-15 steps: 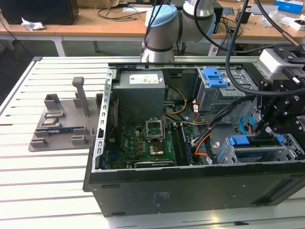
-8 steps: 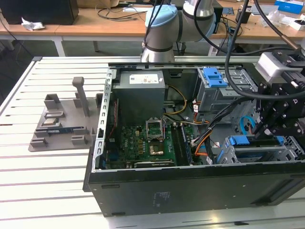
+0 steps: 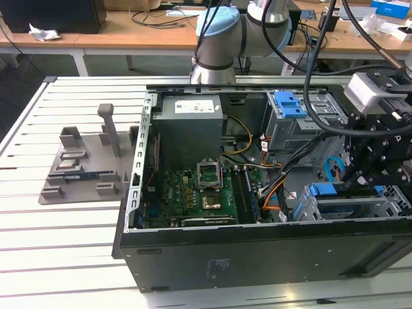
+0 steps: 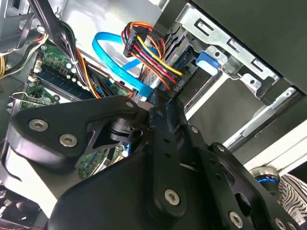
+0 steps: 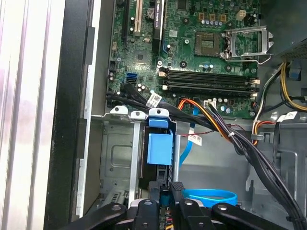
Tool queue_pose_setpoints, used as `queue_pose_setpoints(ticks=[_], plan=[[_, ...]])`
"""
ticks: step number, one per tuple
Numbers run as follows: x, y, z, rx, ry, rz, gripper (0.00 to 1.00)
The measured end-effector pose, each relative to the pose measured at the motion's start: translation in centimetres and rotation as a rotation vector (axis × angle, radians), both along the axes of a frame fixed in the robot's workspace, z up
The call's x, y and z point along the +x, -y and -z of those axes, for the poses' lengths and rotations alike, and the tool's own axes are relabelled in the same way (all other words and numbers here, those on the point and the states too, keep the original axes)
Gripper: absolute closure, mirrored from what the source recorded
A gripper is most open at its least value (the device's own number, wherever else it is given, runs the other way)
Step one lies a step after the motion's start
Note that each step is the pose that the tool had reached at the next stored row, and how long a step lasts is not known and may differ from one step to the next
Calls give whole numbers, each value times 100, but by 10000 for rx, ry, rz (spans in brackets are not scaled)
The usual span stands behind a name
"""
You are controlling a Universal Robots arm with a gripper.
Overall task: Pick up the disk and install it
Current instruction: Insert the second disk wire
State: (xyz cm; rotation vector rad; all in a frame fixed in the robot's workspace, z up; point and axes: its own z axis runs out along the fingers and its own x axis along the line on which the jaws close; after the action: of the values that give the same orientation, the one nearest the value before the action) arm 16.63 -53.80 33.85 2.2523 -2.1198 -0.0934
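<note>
The disk point(image 3: 351, 207) lies in the lower grey drive cage point(image 3: 306, 212) at the front corner of the open computer case, on the exterior view's right, its blue rail showing along the edge. In the first wrist view the disk point(image 5: 154, 170) is edge-on in the cage slot point(image 5: 117, 158) under a blue plastic tab. My gripper point(image 3: 360, 183) hangs right over the disk's outer end. Its black fingertips point(image 5: 153, 188) stand close together on that end, and the gripper point(image 5: 165, 190) is shut on it. In the second wrist view the gripper point(image 4: 158, 103) points into the bay.
A bundle of power cables point(image 3: 277, 187) and a blue data cable point(image 5: 211, 195) run beside the cage. The motherboard point(image 3: 193, 193), the power-supply box point(image 3: 191, 122) and an upper cage with a blue latch point(image 3: 290, 103) fill the case. A grey fixture point(image 3: 84, 161) sits on the slatted table.
</note>
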Motion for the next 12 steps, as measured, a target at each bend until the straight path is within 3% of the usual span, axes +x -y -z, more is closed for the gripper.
queue_pose_setpoints(ticks=[5, 9, 12], plan=[[0, -4, -222, -3, 0, 1, 76], [0, -5, -396, -3, 0, 0, 89], [0, -5, -539, -3, 0, 1, 89]])
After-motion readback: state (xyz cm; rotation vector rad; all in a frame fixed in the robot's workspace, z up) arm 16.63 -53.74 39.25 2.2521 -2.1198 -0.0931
